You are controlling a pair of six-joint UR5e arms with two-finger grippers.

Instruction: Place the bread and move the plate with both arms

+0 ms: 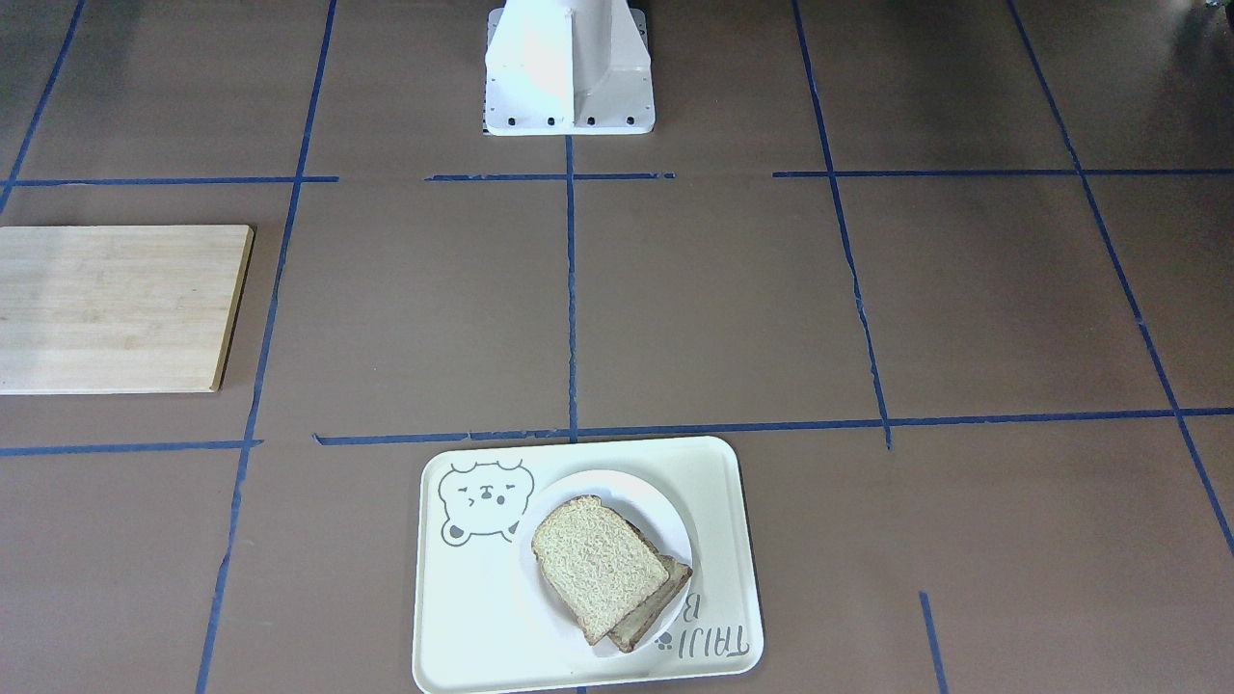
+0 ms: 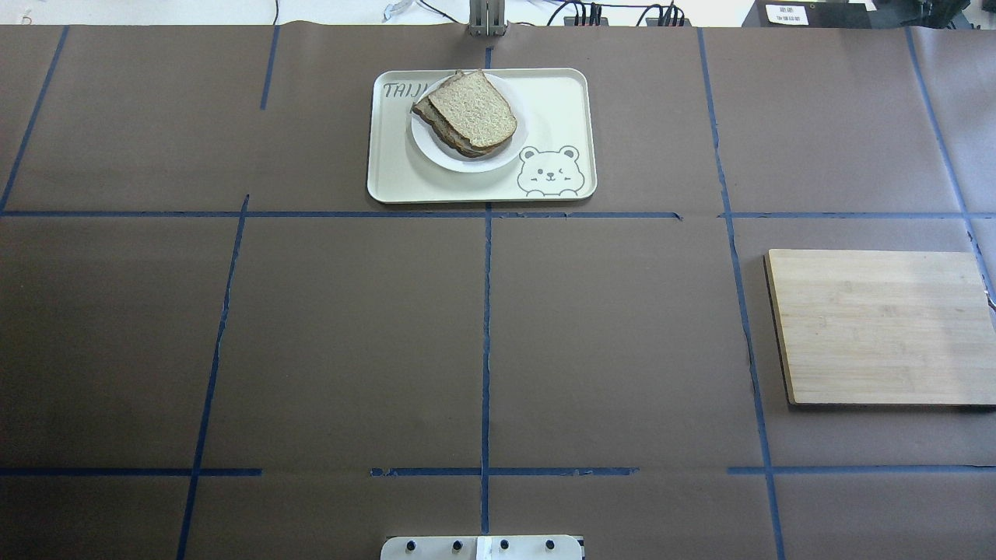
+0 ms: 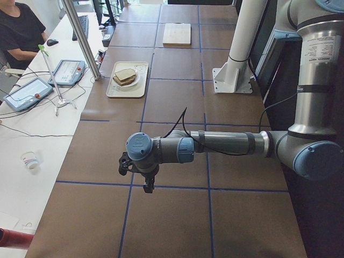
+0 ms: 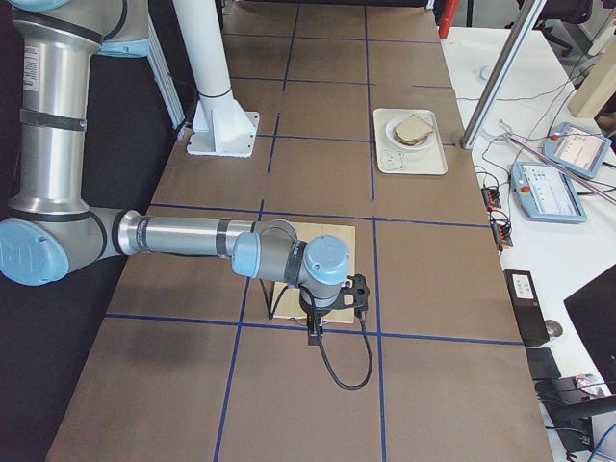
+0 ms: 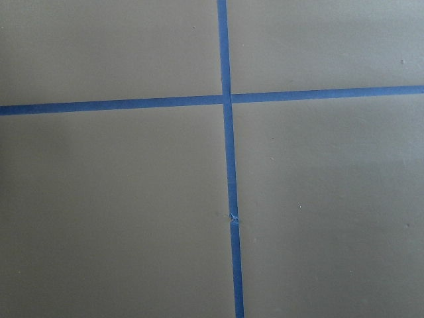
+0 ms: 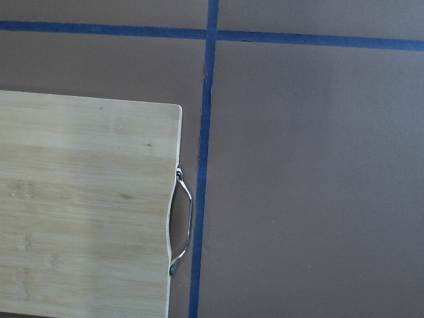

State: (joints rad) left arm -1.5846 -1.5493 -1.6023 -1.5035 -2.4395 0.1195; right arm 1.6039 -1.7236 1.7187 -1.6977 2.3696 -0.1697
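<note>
Bread (image 2: 475, 105) on plate (image 2: 498, 159) — tray (image 2: 560, 109) lettered "TAIJ", bear drawing (image 2: 551, 171)

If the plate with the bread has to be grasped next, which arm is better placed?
Left, but only slightly: the plate sits in the tray's left half. Both are far: the left gripper hangs over bare table, the right gripper just beside the cutting board.
</note>
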